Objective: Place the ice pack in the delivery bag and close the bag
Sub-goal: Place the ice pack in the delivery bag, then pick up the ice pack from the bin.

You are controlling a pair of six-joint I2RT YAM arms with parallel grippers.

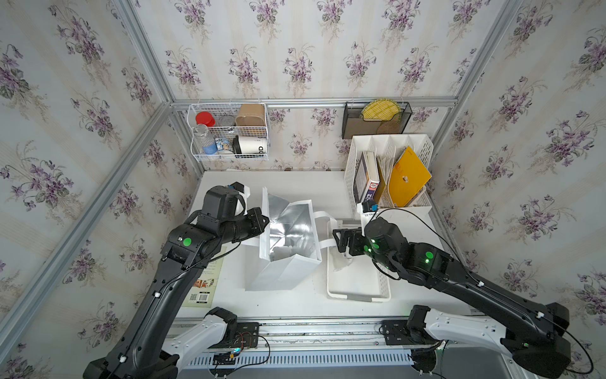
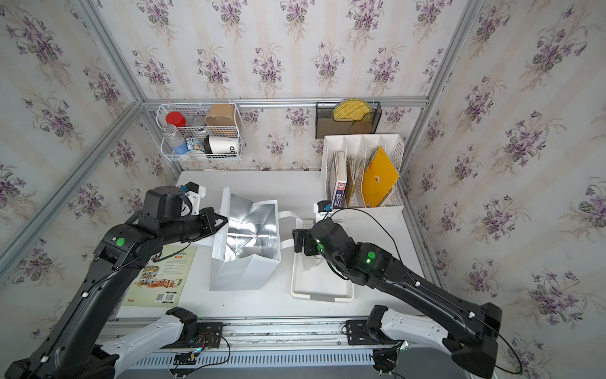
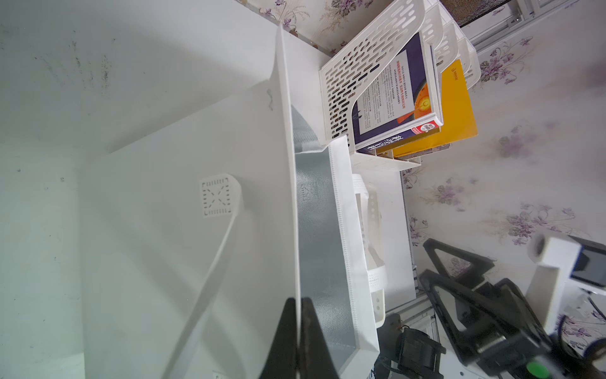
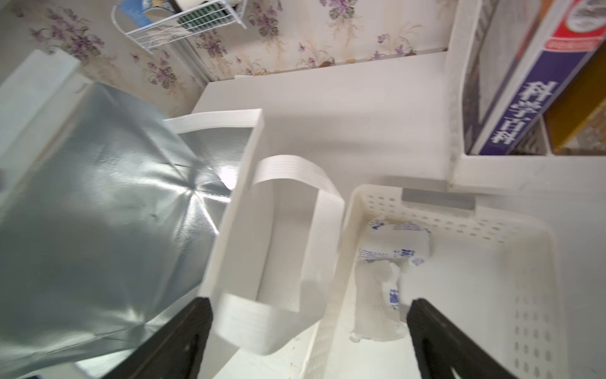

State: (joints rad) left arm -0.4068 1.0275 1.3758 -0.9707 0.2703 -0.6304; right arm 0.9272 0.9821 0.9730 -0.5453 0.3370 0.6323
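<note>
- The left jaws are pinched shut on the upper rim of the delivery bag (image 1: 285, 272). One jaw is outside the white wall and the other is against the silver lining. In the left wrist view the rim runs straight out from between the tips.
- The bag stands upright on the counter (image 1: 295, 183) with its mouth open, between the two pairs of jaws.
- The right jaws stand wide apart and hold nothing. They hang over the low white tray (image 1: 357, 285), at its edge beside the bag.
- The ice pack (image 4: 377, 305) lies crumpled on the tray floor between the right jaws, closer to the jaw on the far side from the bag. Nothing appears to touch it.
- A second pouch (image 4: 396, 242), printed in blue, lies just past the ice pack, beyond the jaw tips and near the tray's perforated end wall.
- One white strap handle (image 4: 324, 229) of the bag also loops out between the right jaws, on the bag side, reaching the tray's rim.
- A pale shape (image 1: 282, 252) lies at the bag's foil bottom; I cannot tell what it is.
</note>
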